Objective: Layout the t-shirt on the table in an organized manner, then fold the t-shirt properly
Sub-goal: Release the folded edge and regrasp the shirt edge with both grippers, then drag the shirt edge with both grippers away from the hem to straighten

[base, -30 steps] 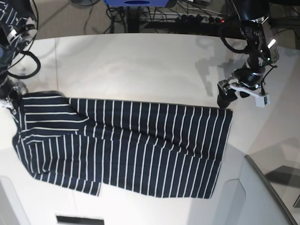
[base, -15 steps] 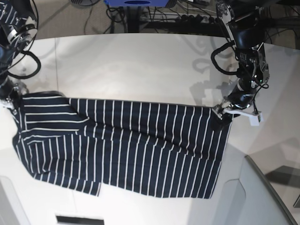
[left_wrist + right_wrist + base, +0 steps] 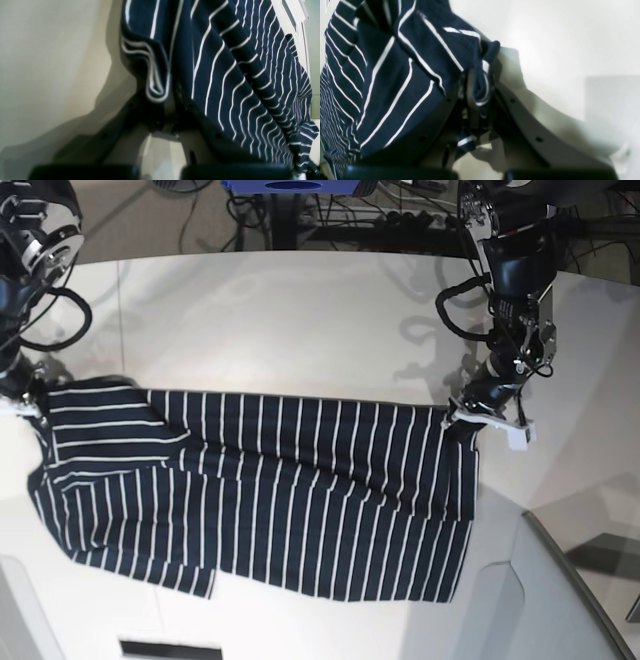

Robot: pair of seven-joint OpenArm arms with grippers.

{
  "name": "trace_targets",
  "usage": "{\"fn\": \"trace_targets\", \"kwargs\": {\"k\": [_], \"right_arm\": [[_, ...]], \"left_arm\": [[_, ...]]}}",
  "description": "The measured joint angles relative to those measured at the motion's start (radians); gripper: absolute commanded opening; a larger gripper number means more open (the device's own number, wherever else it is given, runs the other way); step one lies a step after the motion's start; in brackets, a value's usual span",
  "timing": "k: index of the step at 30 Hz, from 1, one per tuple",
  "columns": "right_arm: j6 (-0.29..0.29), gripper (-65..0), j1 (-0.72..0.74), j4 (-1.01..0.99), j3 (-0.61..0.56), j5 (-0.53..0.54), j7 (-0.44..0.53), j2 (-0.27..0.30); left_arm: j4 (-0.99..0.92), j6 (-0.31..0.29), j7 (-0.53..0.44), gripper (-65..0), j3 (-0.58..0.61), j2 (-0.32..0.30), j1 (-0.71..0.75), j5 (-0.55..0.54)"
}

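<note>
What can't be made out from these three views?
- Base view: the right gripper sits at the frame's edge, its jaws hidden behind the t-shirt corner.
- Left wrist view: the left gripper is blurred and dark, its fingertips buried in cloth.
- Right wrist view: the table is washed out by glare, no detail.

floor beyond far edge: you see tangled black cables (image 3: 330,220) | blue box (image 3: 290,186) at top centre | power strip (image 3: 430,220) beside cables
</note>
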Motion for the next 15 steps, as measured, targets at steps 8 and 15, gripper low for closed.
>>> {"fn": "trace_targets", "kwargs": {"k": [8,15], "right_arm": [[0.001,-65.0,-0.111,0.263,-0.001,0.003,-0.119,-0.019],[0.002,-65.0,-0.209,0.377,-0.004,0.001,-0.194,-0.058]], "left_arm": [[0.319,0.07,0.031,-65.0,0.0,-0.01,0.235,0.013],[0.521,0.106,0.024,-65.0,0.005,-0.008,0.393,0.003]]}}
